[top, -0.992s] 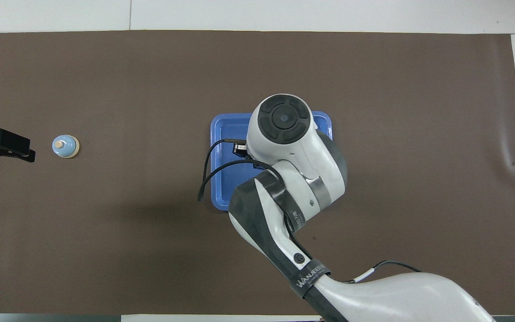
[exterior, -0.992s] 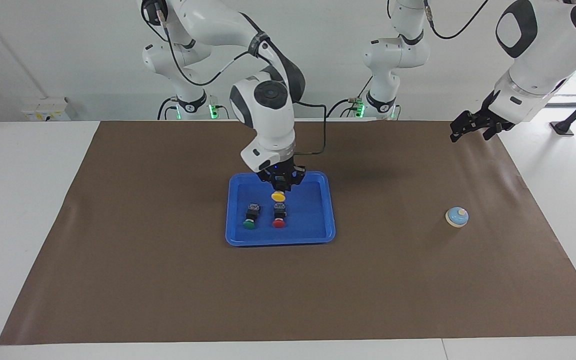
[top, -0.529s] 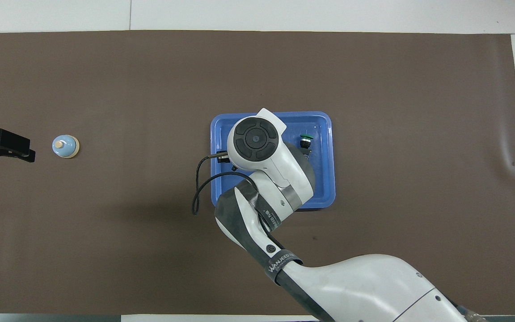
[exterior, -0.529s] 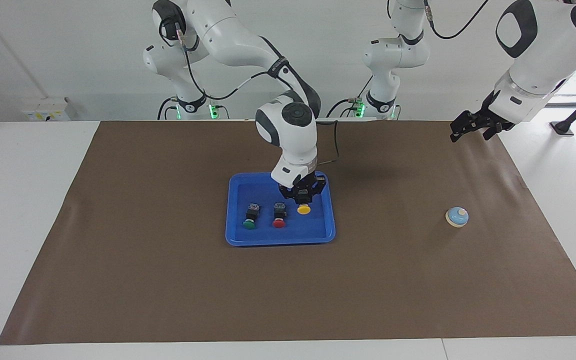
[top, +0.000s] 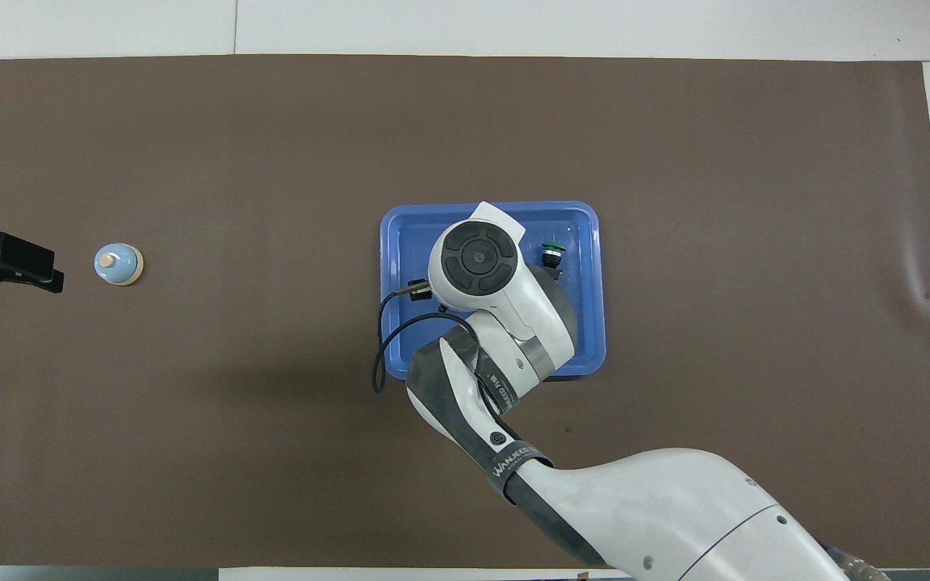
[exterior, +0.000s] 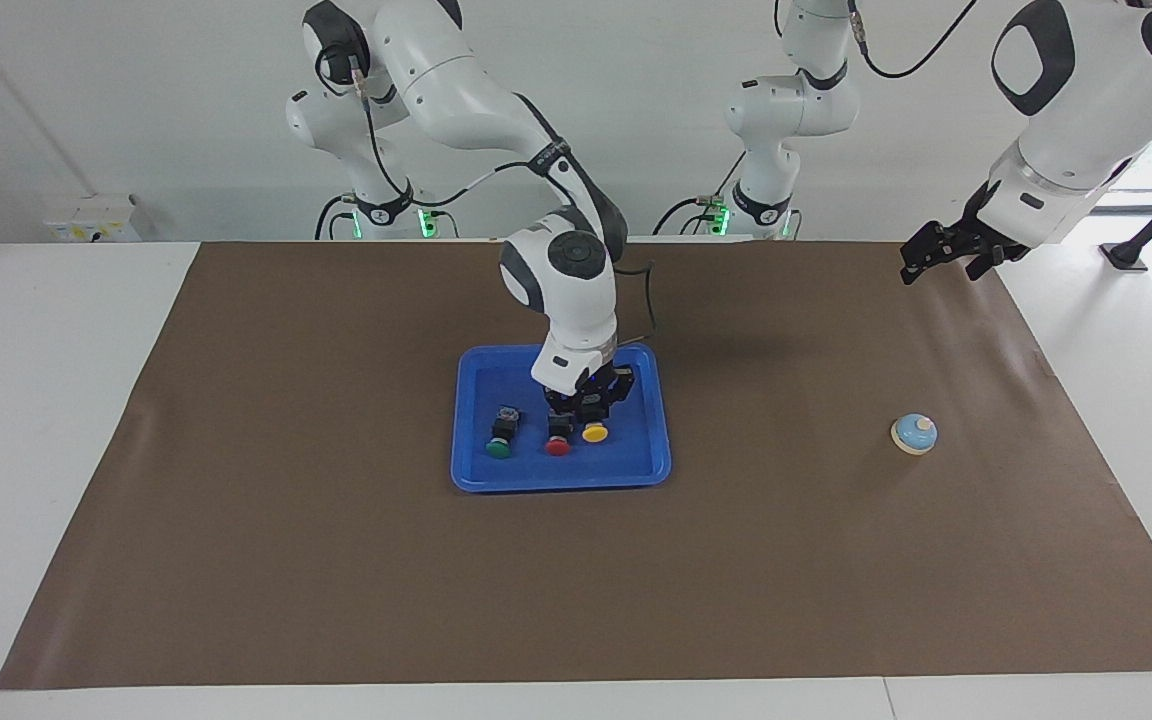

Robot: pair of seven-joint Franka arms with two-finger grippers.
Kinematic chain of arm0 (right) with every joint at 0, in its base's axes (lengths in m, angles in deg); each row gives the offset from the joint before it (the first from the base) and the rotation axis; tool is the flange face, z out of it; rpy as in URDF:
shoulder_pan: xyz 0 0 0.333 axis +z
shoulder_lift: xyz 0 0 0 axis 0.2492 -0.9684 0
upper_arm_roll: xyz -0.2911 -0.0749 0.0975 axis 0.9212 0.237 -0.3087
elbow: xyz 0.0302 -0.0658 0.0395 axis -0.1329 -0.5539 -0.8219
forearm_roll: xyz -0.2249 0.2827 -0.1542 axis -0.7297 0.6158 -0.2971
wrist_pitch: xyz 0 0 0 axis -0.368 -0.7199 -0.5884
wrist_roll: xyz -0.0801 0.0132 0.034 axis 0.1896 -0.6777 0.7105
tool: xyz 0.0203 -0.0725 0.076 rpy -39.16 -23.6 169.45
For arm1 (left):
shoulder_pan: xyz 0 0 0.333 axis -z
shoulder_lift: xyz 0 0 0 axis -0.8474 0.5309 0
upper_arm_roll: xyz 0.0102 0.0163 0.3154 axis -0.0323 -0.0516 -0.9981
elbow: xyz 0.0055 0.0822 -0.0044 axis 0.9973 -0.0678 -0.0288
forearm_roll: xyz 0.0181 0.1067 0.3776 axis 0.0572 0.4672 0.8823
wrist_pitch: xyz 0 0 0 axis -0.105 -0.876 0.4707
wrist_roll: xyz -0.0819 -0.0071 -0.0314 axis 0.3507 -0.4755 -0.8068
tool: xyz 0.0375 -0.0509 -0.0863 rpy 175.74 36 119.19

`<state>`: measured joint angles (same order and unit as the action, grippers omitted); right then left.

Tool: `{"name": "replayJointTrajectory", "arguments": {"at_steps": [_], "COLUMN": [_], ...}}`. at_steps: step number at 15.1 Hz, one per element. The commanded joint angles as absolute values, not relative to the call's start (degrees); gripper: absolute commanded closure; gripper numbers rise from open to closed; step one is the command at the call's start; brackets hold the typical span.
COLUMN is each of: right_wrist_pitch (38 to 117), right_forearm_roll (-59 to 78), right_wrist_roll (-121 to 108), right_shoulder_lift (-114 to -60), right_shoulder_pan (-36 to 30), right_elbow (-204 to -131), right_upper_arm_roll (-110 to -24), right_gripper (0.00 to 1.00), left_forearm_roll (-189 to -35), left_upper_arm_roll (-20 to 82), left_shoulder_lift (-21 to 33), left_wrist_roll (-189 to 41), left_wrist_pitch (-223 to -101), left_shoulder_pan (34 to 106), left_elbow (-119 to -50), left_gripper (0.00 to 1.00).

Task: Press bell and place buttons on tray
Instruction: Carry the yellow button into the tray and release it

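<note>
The right pincer (exterior: 593,412) is shown lowered into the blue tray (exterior: 636,472), its fingers closed on the black body of the yellow button (exterior: 594,433), whose cap faces away from the robots. Whether the button rests on the tray floor cannot be told. In the overhead view this pincer and the yellow button are hidden beneath the right arm's wrist. Just beside the yellow button, toward the right arm's end of the surface, the red button (exterior: 558,442) is seen lying in the tray, and the green button (exterior: 499,445) is seen a little farther along in the same row; only the green button (top: 551,252) is visible from above. The tray (top: 408,226) is placed near the middle of the brown mat (exterior: 336,560) that covers the surface (exterior: 56,400). The bell (exterior: 914,434) is seen standing on the mat, well apart from the tray, toward the left arm's end of the surface. The left pincer (exterior: 946,252) is held in the air with its fingers spread wide and nothing between them, above the mat's edge at the left arm's end, about level with the bell; that arm waits.
</note>
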<state>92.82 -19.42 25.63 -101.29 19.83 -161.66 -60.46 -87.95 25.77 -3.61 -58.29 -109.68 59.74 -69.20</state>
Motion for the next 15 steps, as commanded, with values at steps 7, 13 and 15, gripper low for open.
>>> {"name": "replayJointTrajectory", "arguments": {"at_steps": [7, 13, 15], "right_wrist_pitch": [94.89, 95.77, 94.89], "right_forearm_roll": [-17.23, -17.40, -17.32], "right_wrist_roll": [29.70, 33.06, 34.81], "right_shoulder_lift": [-102.52, -102.61, -102.52], "right_shoulder_pan": [21.42, 22.92, 23.36], "right_elbow": [-160.93, -160.84, -160.23], "right_upper_arm_roll": [-60.83, -60.83, -60.83], "right_gripper": [1.00, 0.00, 0.00], "left_forearm_roll": [-87.94, -87.94, -87.94], "left_upper_arm_roll": [26.20, 26.11, 26.20], "left_shoulder_lift": [-3.49, -3.49, -3.49], "left_wrist_roll": [-58.64, -58.64, -58.64], "left_wrist_pitch": [-108.67, -108.67, -108.67], "left_shoulder_pan": [59.08, 59.08, 59.08], "left_elbow": [-68.65, -68.64, -68.64], "left_gripper": [0.00, 0.00, 0.00]}}
